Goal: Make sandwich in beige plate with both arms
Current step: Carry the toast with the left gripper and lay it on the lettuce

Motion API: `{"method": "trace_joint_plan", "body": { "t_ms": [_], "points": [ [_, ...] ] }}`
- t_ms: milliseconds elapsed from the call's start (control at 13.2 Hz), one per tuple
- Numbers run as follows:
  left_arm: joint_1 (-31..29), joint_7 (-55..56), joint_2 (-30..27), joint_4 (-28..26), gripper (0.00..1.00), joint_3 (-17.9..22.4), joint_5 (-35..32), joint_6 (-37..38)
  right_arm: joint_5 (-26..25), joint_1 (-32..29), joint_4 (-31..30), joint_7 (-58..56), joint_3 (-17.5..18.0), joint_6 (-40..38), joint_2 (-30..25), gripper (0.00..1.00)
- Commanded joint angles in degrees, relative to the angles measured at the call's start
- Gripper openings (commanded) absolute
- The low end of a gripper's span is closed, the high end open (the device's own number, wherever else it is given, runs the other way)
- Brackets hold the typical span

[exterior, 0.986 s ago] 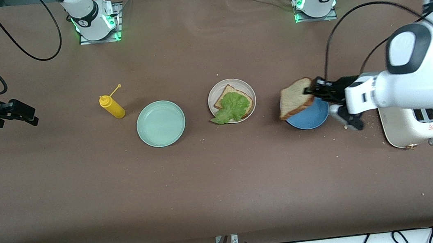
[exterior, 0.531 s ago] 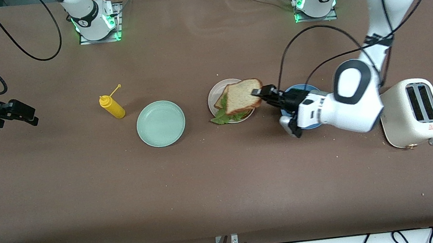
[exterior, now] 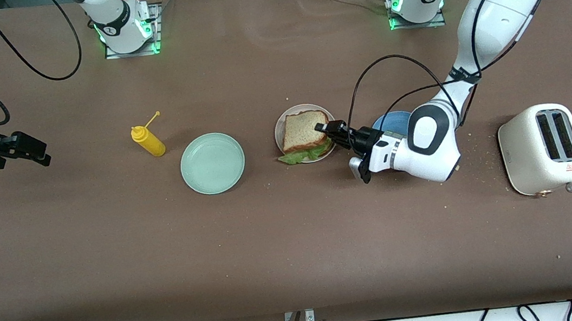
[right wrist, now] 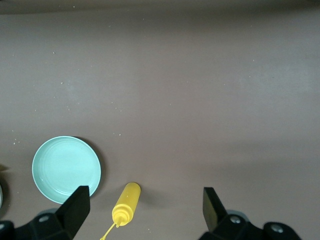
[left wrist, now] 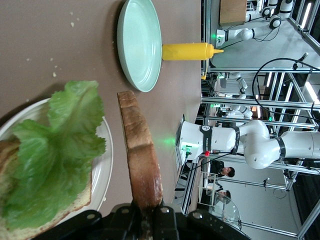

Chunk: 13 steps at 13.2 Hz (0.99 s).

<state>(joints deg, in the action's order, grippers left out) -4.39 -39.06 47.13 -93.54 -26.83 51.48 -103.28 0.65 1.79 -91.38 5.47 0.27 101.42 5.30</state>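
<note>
Left end effector (exterior: pixel 327 129): just right of centre in the front view, over the rim of the beige plate (exterior: pixel 280 124); clenched on the edge of the top bread slice (exterior: pixel 305 130).
Top bread slice: held over the lettuce (exterior: pixel 296 156); in the left wrist view it is seen edge-on (left wrist: pixel 140 150), apart from the leaf (left wrist: pixel 55 155) below it.
Sandwich: lower bread slice (left wrist: pixel 50 220) and lettuce lie on the beige plate (left wrist: pixel 107 150), centre of the front view.
Right end effector (exterior: pixel 25 150): at the left edge of the front view, over bare table (exterior: pixel 296 246); fingers (right wrist: pixel 75 207) spread, released; arm waits.
Mint green plate (exterior: pixel 212 163): on the table beside the beige plate, toward the right arm's end.
Mustard bottle (exterior: pixel 148 140): upright, next to the mint plate.
Blue plate (exterior: pixel 393 120): partly covered by the left arm.
Toaster (exterior: pixel 544 148): right of frame.
</note>
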Motion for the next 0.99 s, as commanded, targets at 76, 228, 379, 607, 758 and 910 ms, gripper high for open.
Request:
{"method": "trace_joint_plan", "body": {
  "t_ms": [76, 228, 379, 607, 758, 910],
  "points": [
    [-0.27, -2.95, 1.12, -0.77, 0.99, 0.11, 3.01, 0.18, -0.82, 0.14, 0.15, -0.02, 0.0, -0.69, -0.11, 1.0],
    [-0.27, -4.96, 0.77, -0.68, 1.0, 2.04, 2.4, 0.18, -0.82, 0.23, 0.15, -0.02, 0.0, -0.69, -0.11, 1.0],
    [-0.18, -4.97, 0.33, -0.59, 1.0, 3.8, 2.13, 0.18, -0.82, 0.32, 0.24, -0.02, 0.0, -0.69, -0.11, 1.0],
    [-0.71, -4.18, -1.86, 0.37, 1.0, 5.73, -4.35, 0.18, -0.73, 0.32, 0.24, -0.02, 0.0, -0.61, -0.02, 1.0],
    [-0.62, -3.92, -3.79, 0.38, 1.0, 7.23, -6.03, 0.18, -0.73, 0.32, 0.24, -0.02, 0.0, -0.61, -0.11, 1.0],
    [-0.62, -2.35, -7.73, 0.38, 1.0, 9.07, -11.63, 0.1, -0.91, 0.32, 0.15, -0.1, 0.08, -0.69, -0.11, 1.0]
  ]
}}
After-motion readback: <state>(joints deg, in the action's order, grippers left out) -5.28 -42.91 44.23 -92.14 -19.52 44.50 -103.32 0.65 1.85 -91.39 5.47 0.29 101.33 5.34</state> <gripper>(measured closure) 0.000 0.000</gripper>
